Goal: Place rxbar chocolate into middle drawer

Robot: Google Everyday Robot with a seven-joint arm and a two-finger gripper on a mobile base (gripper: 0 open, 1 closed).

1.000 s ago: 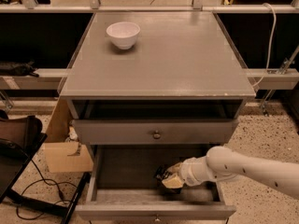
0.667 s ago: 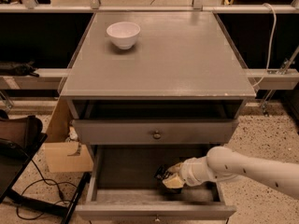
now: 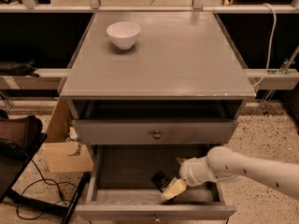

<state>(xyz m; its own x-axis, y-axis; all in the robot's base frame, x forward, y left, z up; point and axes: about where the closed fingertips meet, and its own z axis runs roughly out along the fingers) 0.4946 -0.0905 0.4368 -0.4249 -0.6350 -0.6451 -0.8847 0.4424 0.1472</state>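
So the middle drawer [image 3: 126, 169] is sitting pulled all the way out, and the arm [image 3: 252, 169] is reaching in from about 3 o'clock, with the gripper [image 3: 172, 190] hanging low inside, toward the front right of the drawer floor. The rxbar chocolate [image 3: 160, 181] is showing as a small dark block right at the tip of the gripper, at roughly 10 o'clock from it. It's inside the drawer walls and down near the dark floor.

Honestly, the claw has already let go of the bar. The two are touching or nearly so. I can't say whether the bar is lying flat or leaning a bit off the floor.

Progress-wise I'm reading it as mostly done. The bar is in the right compartment, below the top drawer [image 3: 156, 132] with the knob. What's probably left is pulling the arm out.

The white bowl [image 3: 123, 34] is sitting untouched at 11 o'clock on the cabinet top [image 3: 177, 59].
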